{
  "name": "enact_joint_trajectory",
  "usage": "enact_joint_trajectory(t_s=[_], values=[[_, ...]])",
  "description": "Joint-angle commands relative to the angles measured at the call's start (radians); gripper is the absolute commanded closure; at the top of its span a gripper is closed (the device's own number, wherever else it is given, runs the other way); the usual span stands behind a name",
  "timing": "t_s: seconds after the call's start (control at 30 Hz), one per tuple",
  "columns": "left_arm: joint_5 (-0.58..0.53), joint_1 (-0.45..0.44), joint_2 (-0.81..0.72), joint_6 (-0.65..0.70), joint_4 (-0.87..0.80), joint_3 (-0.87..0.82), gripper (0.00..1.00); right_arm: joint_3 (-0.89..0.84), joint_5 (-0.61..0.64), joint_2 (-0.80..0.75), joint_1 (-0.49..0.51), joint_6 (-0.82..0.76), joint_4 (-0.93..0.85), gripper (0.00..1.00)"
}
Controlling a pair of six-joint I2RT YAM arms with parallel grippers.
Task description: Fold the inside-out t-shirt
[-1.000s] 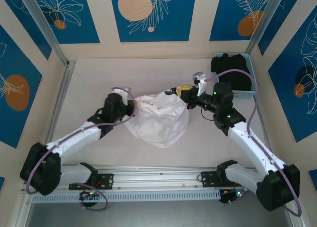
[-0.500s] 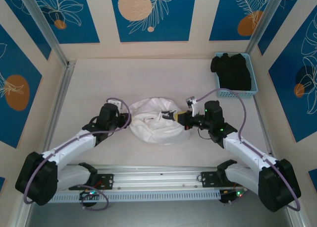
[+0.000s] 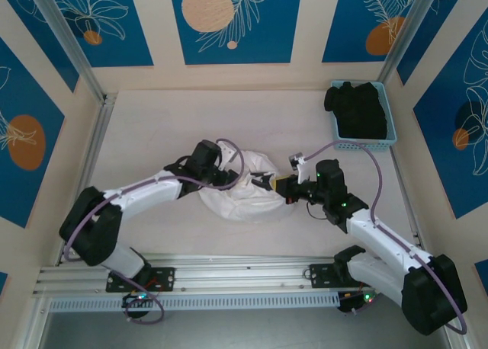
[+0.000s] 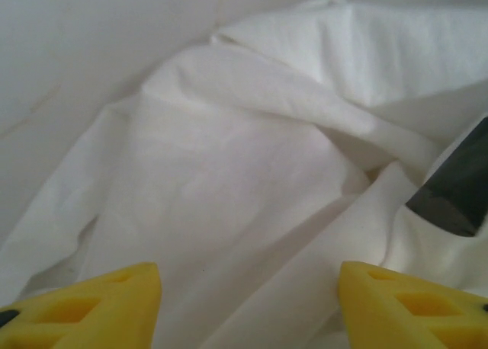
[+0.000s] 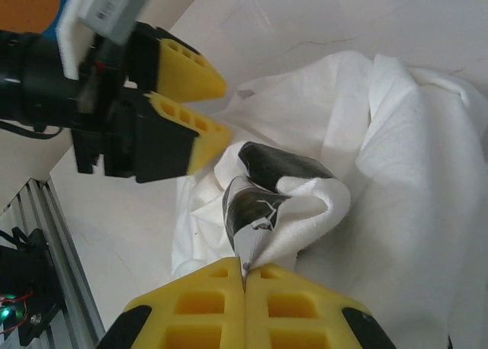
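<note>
While the right gripper [image 5: 244, 280] pinches a fold of the inside-out t-shirt [image 3: 245, 198] at the heap's 3 o'clock edge, fingers pressed together on cloth, the left gripper [image 4: 248, 292] hovers spread over its 10 o'clock side. The shirt sits bunched just toward 6 o'clock of the table [image 3: 152, 120] centre. The left gripper would do best to close on one layer at a hem, then both should draw apart to flatten it. The dark print [image 5: 263, 185] carries no readable lettering.
</note>
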Motion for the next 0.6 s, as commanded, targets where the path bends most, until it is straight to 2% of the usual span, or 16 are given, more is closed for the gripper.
enact_joint_trajectory(t_s=[0.0,0.1,0.17,0.2,0.3,0.43,0.57], values=[[0.049,-0.003,0.058,0.054,-0.053,0.070,0.50,0.023,0.014,-0.022,0.005,-0.016,-0.040,1.00],[0.030,0.021,0.084,0.007,-0.051,0.118,0.77,0.038,0.026,-0.035,0.003,-0.032,-0.060,1.00],[0.064,0.049,0.062,-0.030,-0.027,0.129,0.97,0.060,0.040,-0.065,-0.005,-0.045,-0.080,1.00],[0.077,0.062,0.042,-0.048,-0.013,0.131,1.00,0.076,0.037,-0.080,-0.011,-0.047,-0.084,1.00],[0.120,0.127,-0.058,-0.132,0.035,0.118,1.00,0.144,0.014,-0.150,-0.037,-0.050,-0.100,1.00],[0.178,0.266,-0.239,-0.323,0.139,0.047,1.00,0.217,-0.031,-0.231,-0.045,-0.077,-0.121,1.00],[0.134,0.378,-0.376,-0.419,0.126,-0.030,1.00,0.165,-0.040,-0.275,-0.046,-0.095,-0.121,1.00]])
